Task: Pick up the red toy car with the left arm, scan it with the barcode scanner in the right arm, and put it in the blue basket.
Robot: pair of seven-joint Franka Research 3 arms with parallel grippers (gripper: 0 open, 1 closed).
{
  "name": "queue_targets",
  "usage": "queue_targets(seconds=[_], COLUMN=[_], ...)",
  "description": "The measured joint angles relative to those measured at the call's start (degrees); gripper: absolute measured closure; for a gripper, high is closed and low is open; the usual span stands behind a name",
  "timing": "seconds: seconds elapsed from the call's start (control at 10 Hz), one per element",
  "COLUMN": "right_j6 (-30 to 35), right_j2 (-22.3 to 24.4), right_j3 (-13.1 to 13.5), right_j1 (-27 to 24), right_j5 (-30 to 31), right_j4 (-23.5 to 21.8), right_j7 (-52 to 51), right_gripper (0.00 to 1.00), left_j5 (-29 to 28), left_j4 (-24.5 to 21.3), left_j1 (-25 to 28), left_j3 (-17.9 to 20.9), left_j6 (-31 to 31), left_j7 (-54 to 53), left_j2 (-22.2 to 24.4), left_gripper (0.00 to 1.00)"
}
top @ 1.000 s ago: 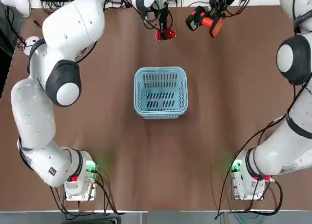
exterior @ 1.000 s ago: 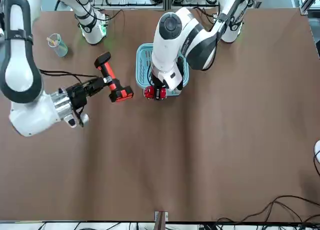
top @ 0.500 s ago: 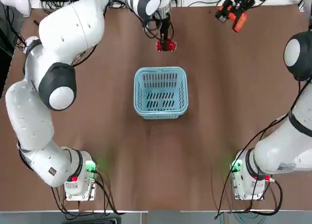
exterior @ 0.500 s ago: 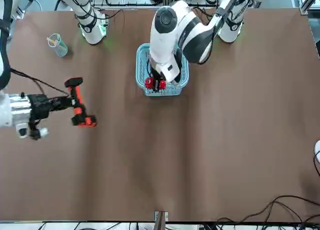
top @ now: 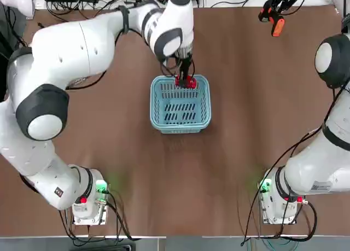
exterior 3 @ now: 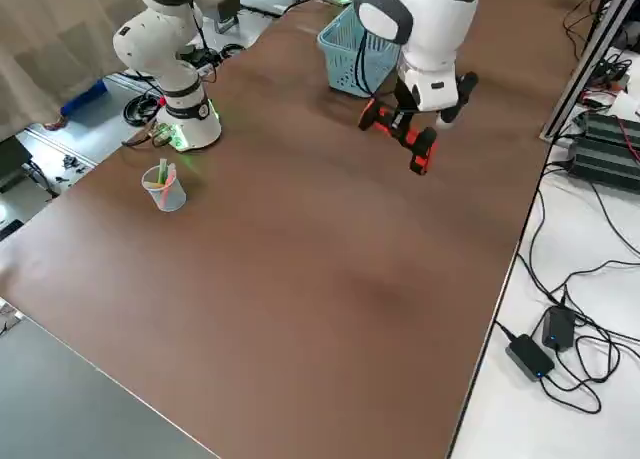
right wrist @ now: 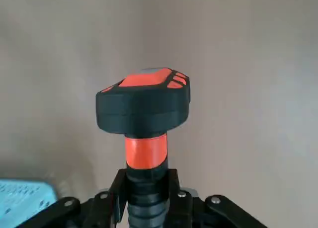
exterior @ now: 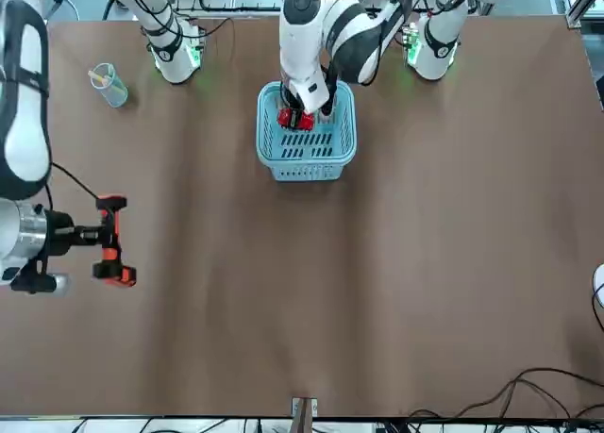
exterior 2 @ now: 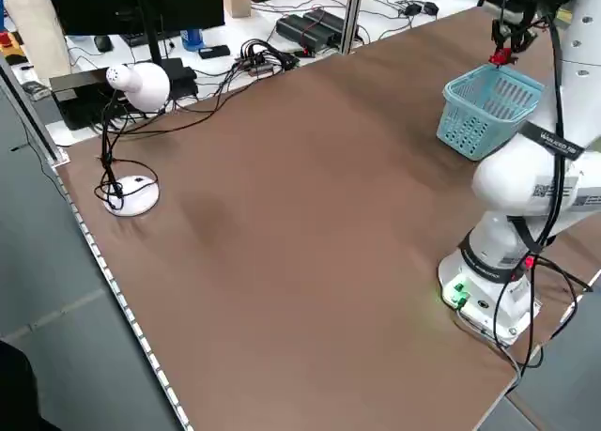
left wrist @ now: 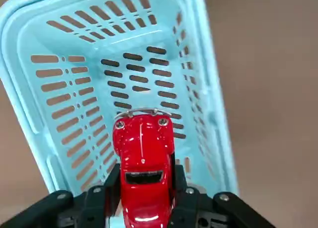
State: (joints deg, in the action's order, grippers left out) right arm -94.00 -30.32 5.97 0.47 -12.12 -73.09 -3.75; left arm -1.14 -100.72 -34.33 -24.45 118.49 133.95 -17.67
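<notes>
Red and glossy, the toy car hung clamped in the left gripper above the blue basket, centre-frame in the top view. Only the release appeared left. The right gripper, lower left in the front view, clenched the barcode scanner.

Bright, even overhead light, soft faint shadows, wrist views slightly soft.

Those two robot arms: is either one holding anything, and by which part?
Both are. The left gripper clamps the red toy car by its sides, above the blue basket. The right gripper grips the barcode scanner by its orange handle.
</notes>
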Motion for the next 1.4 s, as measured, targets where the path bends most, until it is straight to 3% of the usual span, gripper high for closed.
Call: queue_targets(seconds=[0.2,0.6,1.0,1.4], right_j6=[-7.26,-20.72,-26.68,-31.03], right_j2=[-3.45,-9.0,-11.76,-14.78], right_j3=[0.03,0.11,0.06,0.02], right_j1=[-0.04,-1.01,-1.69,-1.69], right_j5=[1.3,1.43,1.45,2.2], right_j4=[0.0,-2.69,-3.43,-4.33], right_j7=[0.03,-2.01,-3.4,-3.96], right_gripper=[0.63,0.63,0.63,0.63], left_j5=[0.0,-2.62,-8.95,-11.88], left_j4=[-4.64,-6.36,-6.3,-5.95], left_j1=[-0.01,-0.19,-0.77,-1.77], left_j3=[-0.73,-1.82,-2.83,-3.64], left_j6=[5.07,8.22,10.3,11.96], left_j7=[-0.24,-2.28,-2.94,-3.32], left_j2=[0.34,-4.27,-8.7,-11.87], left_gripper=[0.56,0.56,0.56,0.56])
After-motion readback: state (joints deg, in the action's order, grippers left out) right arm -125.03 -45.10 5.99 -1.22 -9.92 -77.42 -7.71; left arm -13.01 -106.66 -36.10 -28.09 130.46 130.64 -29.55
